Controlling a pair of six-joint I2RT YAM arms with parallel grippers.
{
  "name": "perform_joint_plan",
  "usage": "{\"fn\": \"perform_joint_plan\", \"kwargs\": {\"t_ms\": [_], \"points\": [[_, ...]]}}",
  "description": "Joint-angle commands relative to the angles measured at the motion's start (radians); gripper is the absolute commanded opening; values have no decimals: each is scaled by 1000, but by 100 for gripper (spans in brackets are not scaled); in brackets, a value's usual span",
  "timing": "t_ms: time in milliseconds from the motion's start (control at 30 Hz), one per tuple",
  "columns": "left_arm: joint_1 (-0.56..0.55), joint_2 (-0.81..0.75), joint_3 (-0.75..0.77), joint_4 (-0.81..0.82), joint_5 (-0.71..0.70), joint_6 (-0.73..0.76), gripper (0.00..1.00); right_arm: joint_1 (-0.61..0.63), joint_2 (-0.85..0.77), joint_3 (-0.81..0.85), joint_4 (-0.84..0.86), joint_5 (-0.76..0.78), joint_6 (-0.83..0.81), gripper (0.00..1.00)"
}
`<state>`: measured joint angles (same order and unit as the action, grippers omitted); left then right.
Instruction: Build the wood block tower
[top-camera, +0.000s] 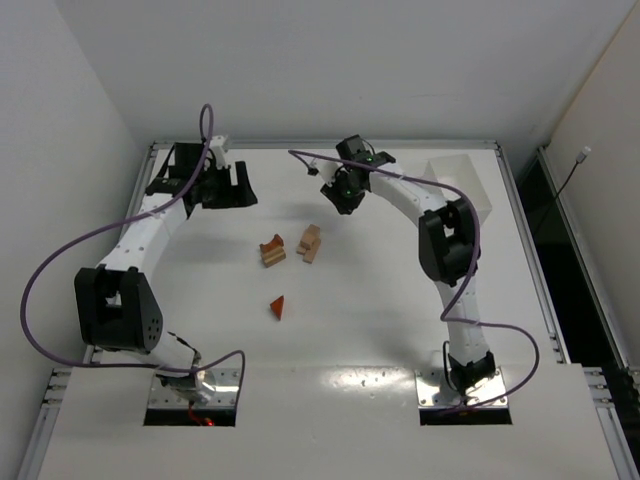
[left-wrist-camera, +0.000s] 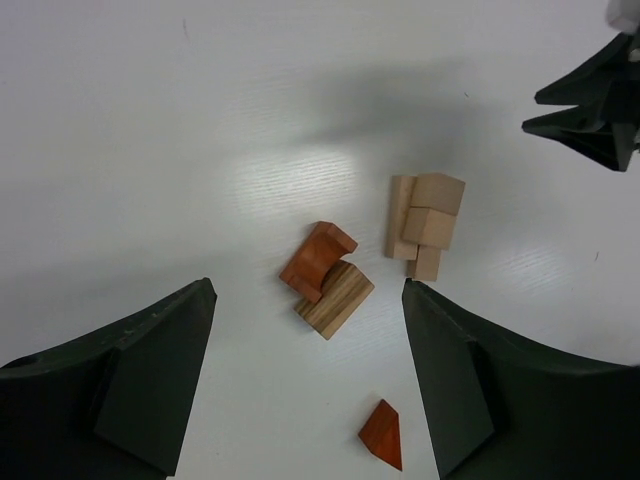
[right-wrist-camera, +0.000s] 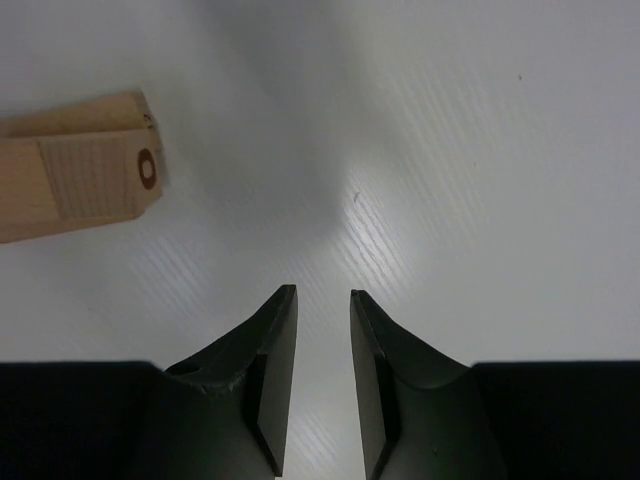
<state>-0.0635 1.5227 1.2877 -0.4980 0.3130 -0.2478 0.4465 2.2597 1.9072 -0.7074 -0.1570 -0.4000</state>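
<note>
Pincer of the left arm, spread and empty, hangs back from the unbuilt tower's pieces on the worktop: reddish arch, then pale bars. Right pincer, slightly parted and empty, is nearer; the bars lie ahead-left of it, long axis crosswise to its fingers.

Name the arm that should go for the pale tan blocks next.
Right. The right gripper hangs nearer the pale tan blocks, jaws empty and narrowly parted; they probably need widening first. The left gripper sits farther off, beyond the reddish arch.
</note>
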Motion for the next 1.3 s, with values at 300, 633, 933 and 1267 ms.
{"fn": "perform_joint_plan", "kwargs": {"t_ms": [300,633,933,1267], "points": [[42,-13,1,9,52,21,73,123,136,124,51,122,-30,27],[62,-4,-17,9,72,21,73,152,146,133,40,71,-30,27],[71,5,-18,18,81,12,73,161,124,113,-12,2,-72,27],[80,5,-27,27,90,12,73,161,106,102,-21,-46,-82,27]]}}
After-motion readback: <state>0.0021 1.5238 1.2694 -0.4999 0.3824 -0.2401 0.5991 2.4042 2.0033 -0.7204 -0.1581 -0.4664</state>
